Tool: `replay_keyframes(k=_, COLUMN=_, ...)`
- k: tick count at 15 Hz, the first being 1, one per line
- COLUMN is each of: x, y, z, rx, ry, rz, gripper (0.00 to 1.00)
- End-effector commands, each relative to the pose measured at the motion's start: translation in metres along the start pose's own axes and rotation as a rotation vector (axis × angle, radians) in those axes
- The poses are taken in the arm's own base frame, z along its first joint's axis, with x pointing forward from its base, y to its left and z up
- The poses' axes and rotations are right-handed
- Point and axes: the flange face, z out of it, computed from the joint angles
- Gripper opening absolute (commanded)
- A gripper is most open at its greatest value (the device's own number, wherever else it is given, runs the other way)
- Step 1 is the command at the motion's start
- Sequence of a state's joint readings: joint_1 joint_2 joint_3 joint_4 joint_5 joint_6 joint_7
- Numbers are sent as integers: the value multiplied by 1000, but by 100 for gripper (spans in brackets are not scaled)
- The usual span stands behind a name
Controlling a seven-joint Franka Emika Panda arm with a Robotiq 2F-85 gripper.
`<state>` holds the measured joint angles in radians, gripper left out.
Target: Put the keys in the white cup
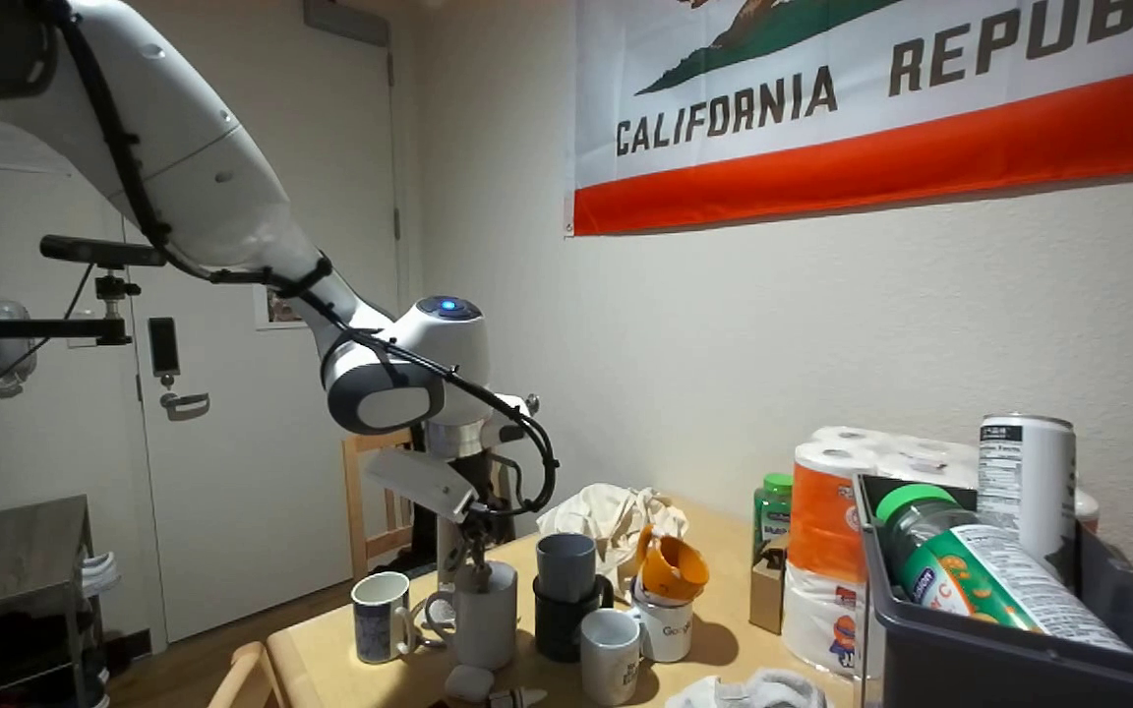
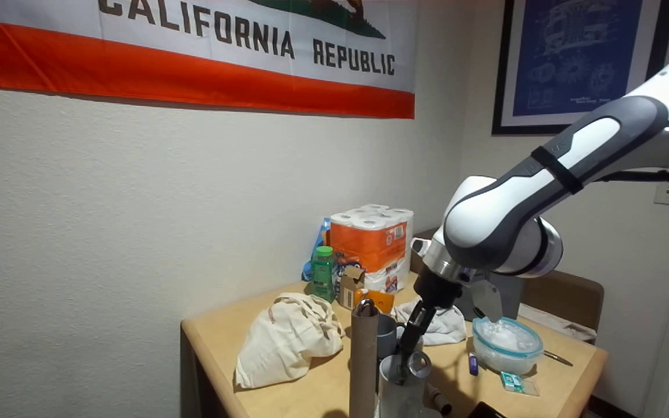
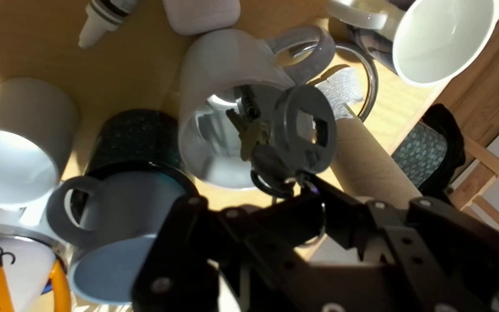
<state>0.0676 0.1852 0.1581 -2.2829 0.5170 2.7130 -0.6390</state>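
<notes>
Over the mouth of a glossy white, straight-sided cup with a looped handle (image 3: 219,63), a black two-fingered gripper (image 3: 305,189) hangs at a slant, its tips drawn close together with hardly a gap. Pinched at those tips is a bunch of metal keys (image 3: 251,138), brass-coloured and dark, along with a flat, round, grey disc (image 3: 290,135) with a hole in it. In the wrist view, the lower keys show against the cup's pale inside, within its rim; the disc overlaps the rim near the handle, and whether it touches there cannot be told. In both exterior views the gripper's tips stand at the mouth of the upright cup. Just beside it a blue-grey handled mug (image 1: 566,567) sits inside a black mug (image 1: 559,629), near a white mug with dark printing (image 1: 610,657). A brown cardboard tube (image 2: 363,363) stands upright near the cup, and these mugs share a pale wooden table (image 2: 291,403).
</notes>
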Motion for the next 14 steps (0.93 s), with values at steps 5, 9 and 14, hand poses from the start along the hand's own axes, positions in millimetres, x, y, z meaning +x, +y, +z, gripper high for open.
replay_keyframes(k=5, x=-1, y=7, z=19, rx=-45, ry=90, rz=-54, gripper=0)
replay_keyframes(k=9, x=-6, y=12, z=32, rx=-62, ry=113, rz=-66, gripper=0)
replay_keyframes(k=14, x=-11, y=16, z=40, rx=-73, ry=121, rz=-58, gripper=26)
